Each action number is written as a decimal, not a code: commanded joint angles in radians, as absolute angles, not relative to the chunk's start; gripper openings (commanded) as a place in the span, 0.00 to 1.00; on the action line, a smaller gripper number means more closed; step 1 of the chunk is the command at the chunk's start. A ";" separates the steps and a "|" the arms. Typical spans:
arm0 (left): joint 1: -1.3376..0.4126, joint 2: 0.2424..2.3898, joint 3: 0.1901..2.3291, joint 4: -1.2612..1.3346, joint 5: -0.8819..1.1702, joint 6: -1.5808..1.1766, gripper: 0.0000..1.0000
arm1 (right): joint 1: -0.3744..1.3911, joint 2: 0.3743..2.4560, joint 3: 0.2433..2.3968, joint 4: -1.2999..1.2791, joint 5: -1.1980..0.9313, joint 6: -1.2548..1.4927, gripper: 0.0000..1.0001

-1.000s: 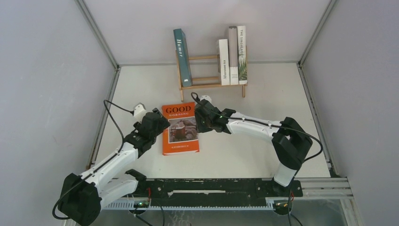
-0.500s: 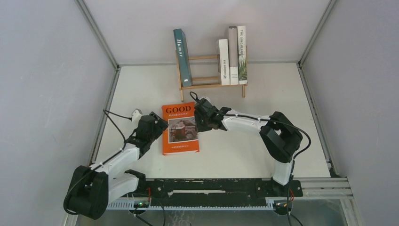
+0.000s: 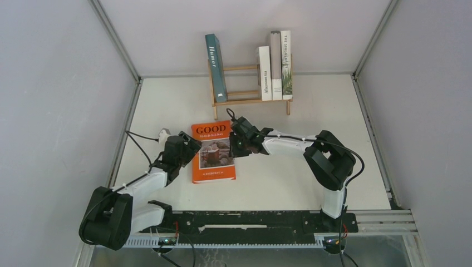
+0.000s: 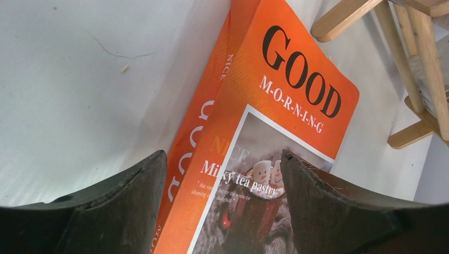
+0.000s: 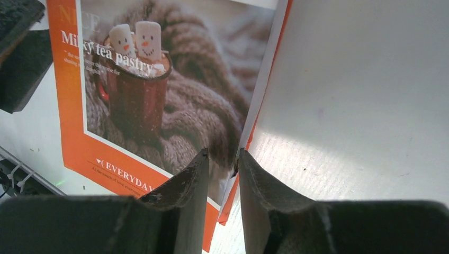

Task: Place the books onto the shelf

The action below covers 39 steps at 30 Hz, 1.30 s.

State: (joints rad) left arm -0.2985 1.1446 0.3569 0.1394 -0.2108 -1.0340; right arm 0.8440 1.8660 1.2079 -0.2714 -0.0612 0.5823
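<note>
The orange "GOOD" book lies flat on the table in front of the shelf. My right gripper is at its right edge; in the right wrist view the gripper is part open at that edge of the book. My left gripper is at the spine side. In the left wrist view the gripper stands open, one finger beside the spine and one over the cover. On the shelf stand the teal book, a white book, the grey book and the palm-leaf book.
The shelf stands against the back wall, with a gap between the teal book and the other three. Its wooden leg shows just beyond the orange book. Grey side walls close in the table. A black rail runs along the near edge.
Both arms have lowered, the left elbow sinking toward the near edge and the right elbow swinging left. The left jaws have narrowed slightly. The orange book lies where it was.
</note>
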 commanded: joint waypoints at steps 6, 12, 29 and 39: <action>-0.293 1.150 0.334 0.199 -0.187 -1.065 0.81 | 0.842 1.843 1.149 -0.182 -0.120 0.640 0.35; -0.293 1.150 0.332 0.203 -0.180 -1.066 0.80 | 0.836 1.842 1.127 -0.147 -0.160 0.667 0.34; -0.293 1.117 0.306 0.210 -0.144 -1.065 0.78 | 0.819 1.812 1.069 -0.071 -0.256 0.743 0.26; -0.293 1.052 0.272 0.203 -0.121 -1.061 0.80 | 0.800 1.795 1.038 -0.039 -0.314 0.775 0.08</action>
